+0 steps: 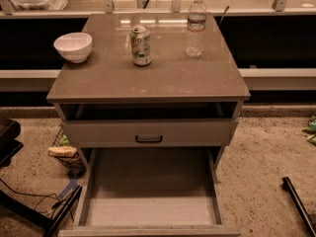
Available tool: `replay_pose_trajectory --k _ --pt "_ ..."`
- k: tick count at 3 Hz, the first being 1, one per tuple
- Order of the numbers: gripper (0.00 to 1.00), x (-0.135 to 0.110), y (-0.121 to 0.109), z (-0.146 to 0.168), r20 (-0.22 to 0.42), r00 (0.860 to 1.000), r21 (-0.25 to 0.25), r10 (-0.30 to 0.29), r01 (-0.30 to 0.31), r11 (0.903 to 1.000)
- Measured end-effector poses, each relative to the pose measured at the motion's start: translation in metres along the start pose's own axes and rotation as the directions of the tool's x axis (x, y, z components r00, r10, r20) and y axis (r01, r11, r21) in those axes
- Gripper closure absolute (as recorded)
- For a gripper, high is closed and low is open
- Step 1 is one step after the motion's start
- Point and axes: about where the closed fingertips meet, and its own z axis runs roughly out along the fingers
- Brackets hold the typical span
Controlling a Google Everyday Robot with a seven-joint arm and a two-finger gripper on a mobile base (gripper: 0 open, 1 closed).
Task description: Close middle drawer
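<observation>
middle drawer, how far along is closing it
Done: nothing visible yet. The middle drawer is pulled far out, its bare interior exposed and its front at the picture's bottom edge.
In hand: nothing. The gripper is not in view, and nothing touches the drawer.
Left: the whole job, likely reaching the front and pushing it fully in beneath the upper drawer.
</observation>
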Motion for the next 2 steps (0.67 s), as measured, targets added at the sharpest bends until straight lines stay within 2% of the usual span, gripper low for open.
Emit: replay_pose_trajectory --k 1,2 --pt "1.0 0.011 0.009 0.028 0.041 0.999 -0.054 0.01 -0.007 0.9985" --pt "1.0 0.01 0.01 0.053 0.076 0.997 -0.104 0.0 0.008 0.9946"
